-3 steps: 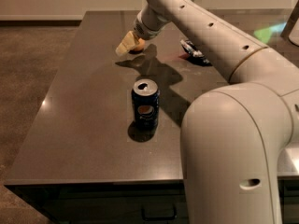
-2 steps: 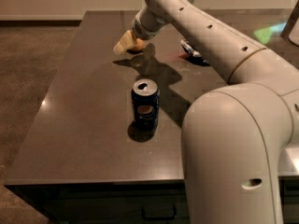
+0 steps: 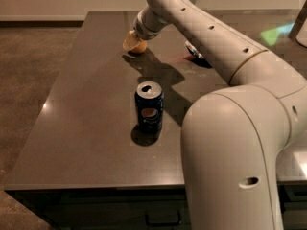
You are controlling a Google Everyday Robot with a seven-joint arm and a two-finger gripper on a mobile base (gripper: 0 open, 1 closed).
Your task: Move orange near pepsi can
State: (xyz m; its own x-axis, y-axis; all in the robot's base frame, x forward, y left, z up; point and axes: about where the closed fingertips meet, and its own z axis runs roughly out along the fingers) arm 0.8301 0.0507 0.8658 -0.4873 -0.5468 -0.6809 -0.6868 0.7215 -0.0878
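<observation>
The pepsi can (image 3: 149, 107) stands upright near the middle of the dark table (image 3: 81, 128), dark blue with a silver top and its logo facing me. The orange (image 3: 140, 47) sits on the table farther back, up and slightly left of the can, about two can-heights away. My gripper (image 3: 132, 40) is down over the orange at the end of the long white arm and covers most of it; only the orange's lower right part shows.
A blue-and-white snack bag (image 3: 194, 51) lies behind the arm at the back right, mostly hidden. The arm's big white base link (image 3: 230, 162) fills the lower right. The table's left edge (image 3: 48, 97) drops to brown carpet.
The gripper has stayed at the orange, shifting only slightly. The can has not moved.
</observation>
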